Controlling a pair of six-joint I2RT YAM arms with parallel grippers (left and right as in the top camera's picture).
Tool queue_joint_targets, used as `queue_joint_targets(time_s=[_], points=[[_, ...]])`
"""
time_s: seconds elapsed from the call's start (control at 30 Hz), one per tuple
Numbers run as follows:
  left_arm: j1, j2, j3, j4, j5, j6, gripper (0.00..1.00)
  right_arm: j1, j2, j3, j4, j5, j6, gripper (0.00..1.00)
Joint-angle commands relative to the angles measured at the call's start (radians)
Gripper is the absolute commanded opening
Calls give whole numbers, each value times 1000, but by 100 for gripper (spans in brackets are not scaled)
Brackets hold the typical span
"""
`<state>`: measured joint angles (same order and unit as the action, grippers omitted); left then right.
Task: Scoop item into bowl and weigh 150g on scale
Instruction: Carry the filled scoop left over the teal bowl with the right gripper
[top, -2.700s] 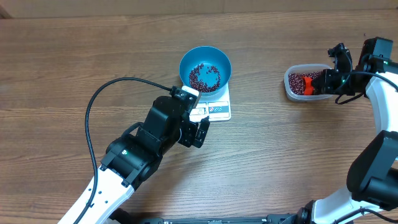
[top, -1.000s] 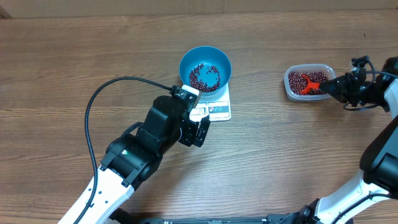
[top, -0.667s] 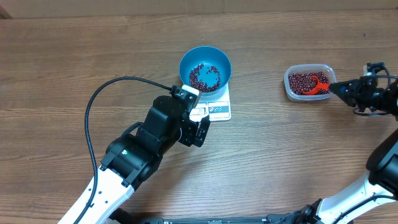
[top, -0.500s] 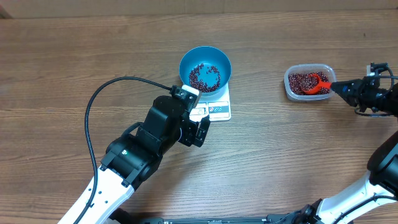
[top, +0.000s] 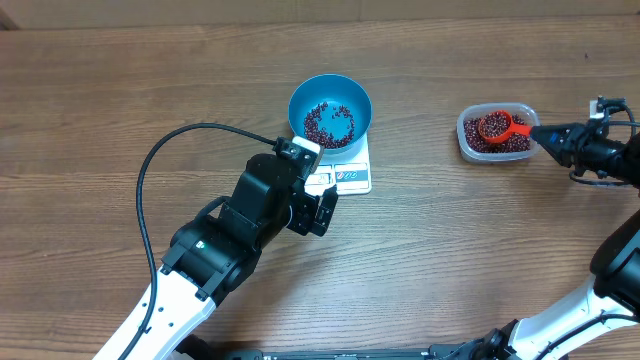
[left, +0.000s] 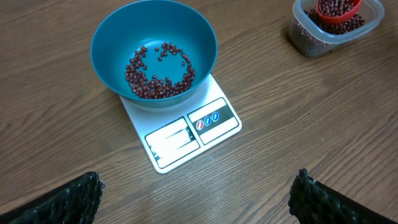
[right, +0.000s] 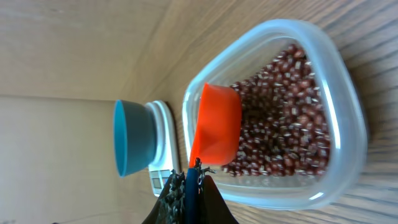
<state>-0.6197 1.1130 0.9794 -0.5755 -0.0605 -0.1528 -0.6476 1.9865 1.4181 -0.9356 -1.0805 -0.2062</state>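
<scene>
The blue bowl (top: 330, 105) stands on the white scale (top: 349, 179) at the table's middle, with a thin layer of red-brown beans (top: 328, 125) inside. The left wrist view shows the same bowl (left: 154, 53) on the scale (left: 186, 134). My left gripper (left: 199, 199) hovers open just in front of the scale, holding nothing. My right gripper (top: 556, 138) is shut on the handle of a red scoop (top: 494, 126). The scoop is level, full of beans, and sits over the clear tub (top: 470, 140). From the right wrist the scoop (right: 217, 127) hangs above the tub's beans (right: 280, 124).
The left arm's black cable (top: 150, 170) loops over the table to the left. The tub (right: 348, 106) lies near the table's right side, with the right arm's body (top: 610, 260) along that edge. Bare wood lies between scale and tub.
The right gripper has raised and levelled the scoop from the tub's beans; it now carries a load of beans above the tub. The left arm has stayed still.
</scene>
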Motion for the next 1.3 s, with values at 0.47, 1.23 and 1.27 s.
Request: queue_joint_targets(time_s=[0.47, 1.23, 1.27], points=[[4, -3, -9, 5, 2, 18, 99, 18, 7, -5, -40, -289, -11, 4], [4, -3, -9, 5, 9, 18, 100, 444, -79, 0, 95, -335, 92, 4], [4, -3, -9, 5, 9, 18, 99, 463, -79, 0, 120, -335, 109, 4]])
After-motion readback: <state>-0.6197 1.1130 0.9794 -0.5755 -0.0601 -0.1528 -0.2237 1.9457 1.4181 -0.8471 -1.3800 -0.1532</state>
